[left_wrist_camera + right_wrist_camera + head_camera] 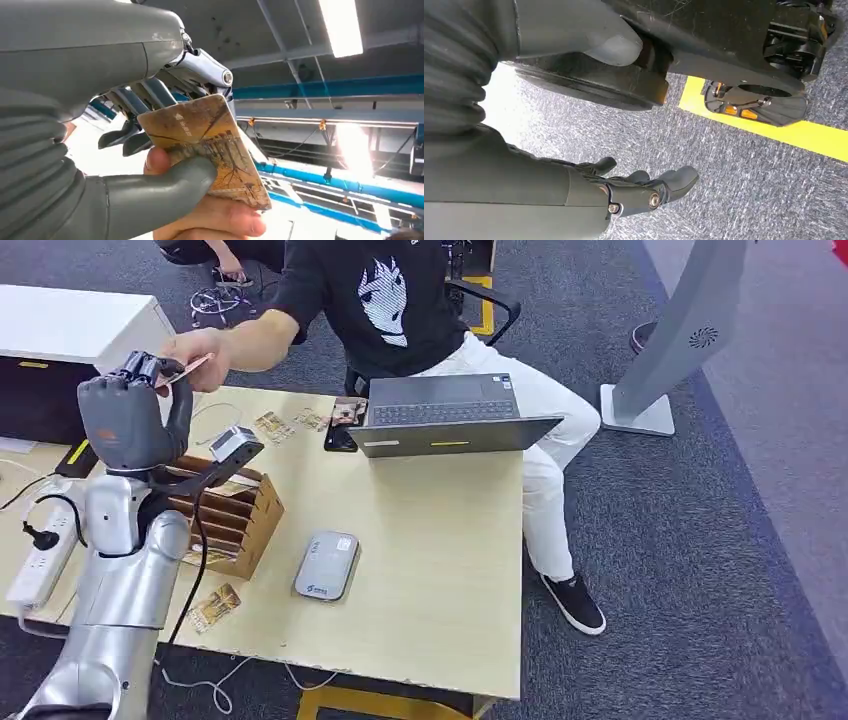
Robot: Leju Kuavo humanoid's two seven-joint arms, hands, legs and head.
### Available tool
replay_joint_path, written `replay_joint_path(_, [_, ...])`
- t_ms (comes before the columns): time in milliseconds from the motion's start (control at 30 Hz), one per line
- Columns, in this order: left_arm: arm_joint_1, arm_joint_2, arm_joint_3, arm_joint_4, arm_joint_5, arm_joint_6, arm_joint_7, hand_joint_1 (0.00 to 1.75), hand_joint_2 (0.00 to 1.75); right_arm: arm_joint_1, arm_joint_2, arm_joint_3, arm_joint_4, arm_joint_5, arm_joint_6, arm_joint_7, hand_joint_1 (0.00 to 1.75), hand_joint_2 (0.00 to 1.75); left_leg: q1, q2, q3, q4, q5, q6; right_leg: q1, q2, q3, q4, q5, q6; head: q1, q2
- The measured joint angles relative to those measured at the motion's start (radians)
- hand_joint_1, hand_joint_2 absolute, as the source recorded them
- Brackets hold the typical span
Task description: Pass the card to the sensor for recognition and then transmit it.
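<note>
- The left hand [128,410] is raised at the table's far-left corner, about ten o'clock from the table's middle, with the card [190,367] pinched between its thumb and fingers.
- In the left wrist view the card [207,150] sits under the grey thumb [165,187], and the person's hand [210,215] grips the same card from the other side, so both hold it at once.
- The person's hand [200,355] reaches in from twelve o'clock; the person sits at the far edge behind an open laptop [450,415].
- The sensor [327,565], a grey rounded pad, lies flat on the table [430,540] at about seven o'clock from the laptop, well apart from the card.
- A brown slotted card holder [235,515] stands just beside the left forearm, near the table's left edge; a loose card [213,607] lies close to the near edge at six o'clock from it.
- The widest bare stretch of tabletop runs from the sensor towards three o'clock, up to the right edge.
- The right hand [644,192] hangs over grey carpet, fingers loosely curled and holding nothing.
</note>
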Motion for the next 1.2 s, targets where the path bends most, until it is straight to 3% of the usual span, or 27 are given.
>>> replay_joint_path(67, [-0.001, 0.0, 0.0, 0.004, -0.002, 0.0, 0.003, 1.75, 1.75, 0.0, 0.0, 0.0, 0.0, 0.0, 0.0, 0.0, 0.0, 1.75, 0.0, 0.001, -0.001, 0.0, 0.0, 0.0, 0.0, 0.001, -0.001, 0.0, 0.0, 0.0, 0.0, 0.0])
replay_joint_path(133, [-0.007, 0.004, 0.0, 0.016, -0.04, 0.0, 0.047, 1.75, 1.75, 0.0, 0.0, 0.0, 0.0, 0.003, 0.002, 0.001, 0.0, 1.75, 0.0, 0.001, -0.001, 0.0, 0.0, 0.0, 0.0, 0.001, -0.001, 0.0, 0.0, 0.0, 0.0, 0.0])
replay_joint_path(267, [-0.062, 0.032, 0.006, 0.118, -0.129, 0.0, 0.111, 1.75, 1.75, -0.001, 0.001, 0.0, 0.0, 0.018, 0.002, 0.004, 0.0, 1.75, 0.0, 0.001, -0.001, 0.0, 0.0, 0.0, 0.0, 0.001, -0.001, 0.0, 0.0, 0.0, 0.0, 0.0])
replay_joint_path(400, [-0.101, 0.047, 0.025, 0.205, -0.165, 0.0, 0.117, 1.75, 1.75, -0.001, 0.001, 0.0, -0.001, 0.019, 0.002, 0.004, 0.0, 1.75, 0.0, 0.003, -0.001, 0.0, 0.0, 0.0, 0.0, 0.002, -0.001, 0.0, 0.0, 0.0, 0.0, 0.0])
replay_joint_path(567, [-0.106, 0.047, 0.048, 0.241, -0.18, 0.0, 0.111, 1.75, 1.75, -0.001, 0.001, 0.0, -0.001, 0.02, 0.0, 0.004, 0.0, 1.75, 0.0, 0.006, -0.001, 0.0, 0.0, -0.001, 0.0, 0.006, -0.002, 0.001, 0.0, 0.0, 0.0, 0.0])
replay_joint_path(600, [-0.106, 0.047, 0.055, 0.243, -0.18, 0.0, 0.108, 0.0, 1.75, -0.001, 0.001, 0.0, -0.001, 0.02, 0.0, 0.004, 0.0, 1.75, 0.0, 0.007, -0.001, 0.0, -0.001, -0.001, 0.0, 0.007, -0.003, 0.001, 0.0, 0.0, 0.0, 0.0])
replay_joint_path(700, [-0.103, 0.039, 0.076, 0.243, -0.178, 0.0, 0.082, 0.0, 1.75, -0.002, 0.001, 0.0, -0.001, 0.021, 0.0, 0.004, 0.0, 1.75, 0.0, 0.008, -0.002, 0.0, -0.002, 0.0, 0.0, 0.008, -0.003, 0.0, 0.0, 0.0, 0.0, 0.0])
replay_joint_path(933, [-0.054, -0.04, 0.138, 0.125, -0.172, 0.002, -0.058, 0.0, 1.75, -0.001, 0.001, -0.001, -0.001, 0.03, -0.003, 0.003, 0.0, 1.75, 0.0, 0.004, -0.003, 0.0, -0.003, 0.001, 0.0, 0.004, -0.003, -0.001, -0.001, 0.001, 0.0, 0.0])
replay_joint_path(1200, [-0.013, -0.1, 0.115, -0.018, -0.158, 0.002, -0.068, 0.0, 1.75, -0.001, 0.007, -0.011, -0.001, 0.033, -0.002, -0.003, 0.0, 1.75, 0.0, 0.004, -0.002, 0.001, -0.002, 0.001, 0.0, 0.004, -0.002, -0.001, 0.0, 0.001, 0.0, 0.0])
